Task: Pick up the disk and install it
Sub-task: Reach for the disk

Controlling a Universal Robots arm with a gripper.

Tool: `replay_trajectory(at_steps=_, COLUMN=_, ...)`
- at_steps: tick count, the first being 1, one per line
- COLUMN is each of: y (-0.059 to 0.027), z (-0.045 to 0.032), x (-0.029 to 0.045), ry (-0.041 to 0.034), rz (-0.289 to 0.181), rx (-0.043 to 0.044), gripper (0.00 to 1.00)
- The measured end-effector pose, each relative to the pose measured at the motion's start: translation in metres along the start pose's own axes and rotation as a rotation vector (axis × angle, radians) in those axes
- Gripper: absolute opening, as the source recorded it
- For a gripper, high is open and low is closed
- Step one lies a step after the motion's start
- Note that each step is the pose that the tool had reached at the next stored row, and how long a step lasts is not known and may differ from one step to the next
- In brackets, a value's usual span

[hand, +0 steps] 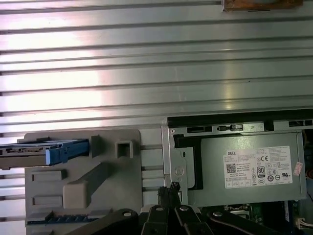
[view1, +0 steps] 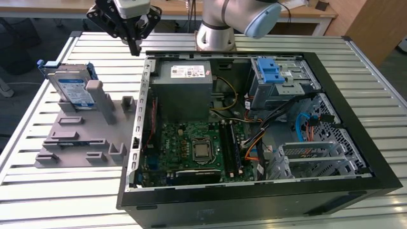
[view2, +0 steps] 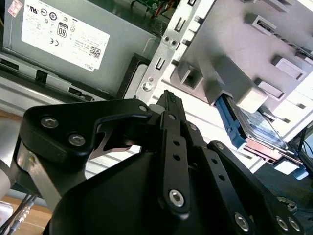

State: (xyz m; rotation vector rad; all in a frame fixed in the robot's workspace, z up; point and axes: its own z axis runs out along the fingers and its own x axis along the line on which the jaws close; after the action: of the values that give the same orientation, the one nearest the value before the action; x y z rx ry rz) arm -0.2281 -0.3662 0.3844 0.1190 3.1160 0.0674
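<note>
Step in hand, by my read: approach for the pick. Nothing was grasped yet and install hadn't started.

Gripper [view1: 135, 46] hung above the slatted tabletop [view1: 57, 191], just off the far corner of the open computer case [view1: 254, 202], roughly between the case wall and the grey parts rack [view1: 76, 143]. Fingers [view2: 170, 122] were pinched together at the tips with nothing between them, and both wrist views agreed. They touched nothing.

Disk [view1: 71, 90] stood on edge in a slot at the far end of the rack, blue carrier around it, label face showing in the exterior view. It sat to the exterior view's left of the gripper, apart from it. A grey rack post [view1: 95, 93] stood just beside the disk. In the first wrist view the disk [hand: 44, 152] showed edge-on.

Inside the case:
- The power supply [view1: 184, 90] sat at the far side.
- A drive cage with a blue latch [view1: 270, 71] was further to the exterior view's right.
- A second metal bay [view1: 311, 157] sat nearer the camera.
- I couldn't tell from these views which bay takes the disk.

What the next move calls for, in my judgement:
- Fingers open wider than the disk is thick.
- Wrist turned so the pads straddle its two flat faces.
- Travel over to the rack, then a descent onto the top edge that clears the post.
- Lift straight along the slot, since any tilt would likely bind the carrier in the rack.
</note>
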Motion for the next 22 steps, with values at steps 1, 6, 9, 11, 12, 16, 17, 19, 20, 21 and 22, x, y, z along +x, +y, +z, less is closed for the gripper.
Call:
replay_trajectory(at_steps=1, y=0.0002, z=0.0001, x=0.0014, ry=0.0, rz=0.0, rx=0.0, gripper=0.11)
replay_trajectory(at_steps=6, y=0.0015, z=0.0008, x=0.0074, ry=0.0, rz=0.0, rx=-0.0001, gripper=0.11)
replay_trajectory(at_steps=9, y=0.0023, z=0.001, x=0.0113, ry=0.0001, rz=0.0, rx=0.0, gripper=0.11)
replay_trajectory(at_steps=11, y=0.0027, z=0.0012, x=0.014, ry=0.0001, rz=0.0, rx=0.0, gripper=0.11)
replay_trajectory(at_steps=12, y=0.0029, z=0.0013, x=0.0151, ry=0.0, rz=0.0, rx=-0.0001, gripper=0.11)
replay_trajectory(at_steps=16, y=0.0037, z=0.0016, x=0.0204, ry=0.0003, rz=0.0, rx=0.0, gripper=0.11)
replay_trajectory(at_steps=17, y=0.0037, z=0.0016, x=0.0218, ry=0.0002, rz=0.0, rx=0.0, gripper=0.11)
replay_trajectory(at_steps=19, y=0.004, z=0.0017, x=0.0244, ry=0.0002, rz=0.0, rx=0.0, gripper=0.11)
replay_trajectory(at_steps=20, y=0.0041, z=0.0018, x=0.0256, ry=0.0003, rz=0.0, rx=0.0, gripper=0.11)
replay_trajectory(at_steps=21, y=0.0043, z=0.0019, x=0.0269, ry=0.0003, rz=0.0, rx=0.0, gripper=0.11)
replay_trajectory(at_steps=22, y=0.0044, z=0.002, x=0.0282, ry=0.0003, rz=0.0, rx=0.0, gripper=0.11)
